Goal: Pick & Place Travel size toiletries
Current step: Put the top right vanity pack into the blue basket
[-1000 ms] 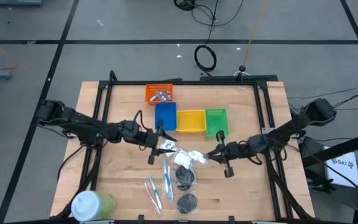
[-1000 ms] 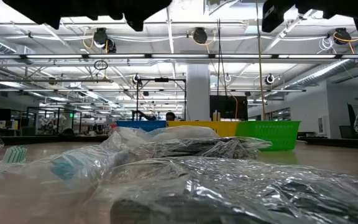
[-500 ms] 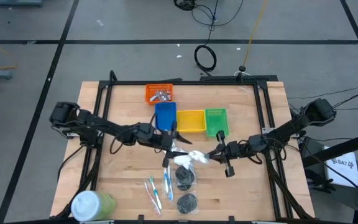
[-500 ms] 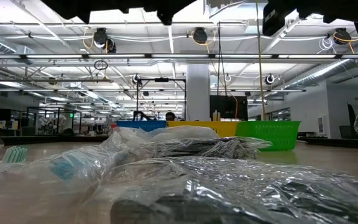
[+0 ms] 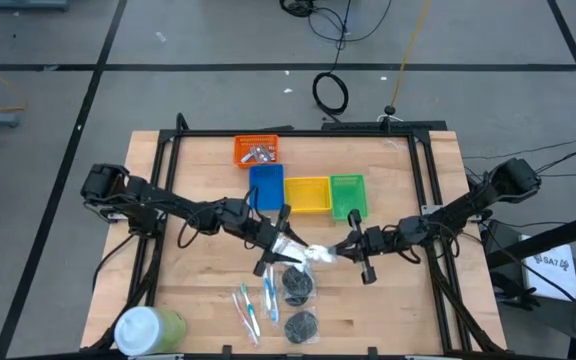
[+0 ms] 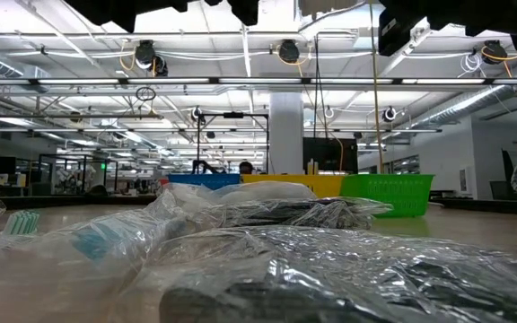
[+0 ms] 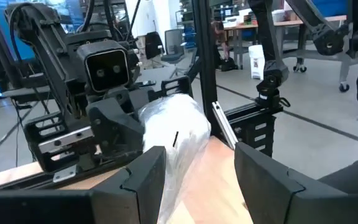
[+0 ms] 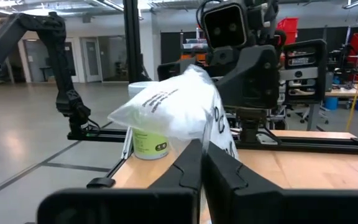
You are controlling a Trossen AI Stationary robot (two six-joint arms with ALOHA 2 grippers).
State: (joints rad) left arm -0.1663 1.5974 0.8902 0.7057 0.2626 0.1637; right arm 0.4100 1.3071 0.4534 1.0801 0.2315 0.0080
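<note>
Both arms are meeting over the middle of the counter (image 5: 388, 310), where the right claw (image 8: 199, 163), its fingers pressed together, is pinching one end of a white wrinkly packet (image 5: 308, 252) and holding it up off the wood. The left claw (image 7: 194, 177) is facing it with fingers spread part way around the packet's other end, though whether they are touching it cannot be told. Probably this is a hand-over, so that the packet can go toward the coloured trays (image 5: 307, 195), while the toothbrushes (image 5: 253, 305) and dark grey discs (image 5: 299, 324) are lying nearer the counter's front edge.
</note>
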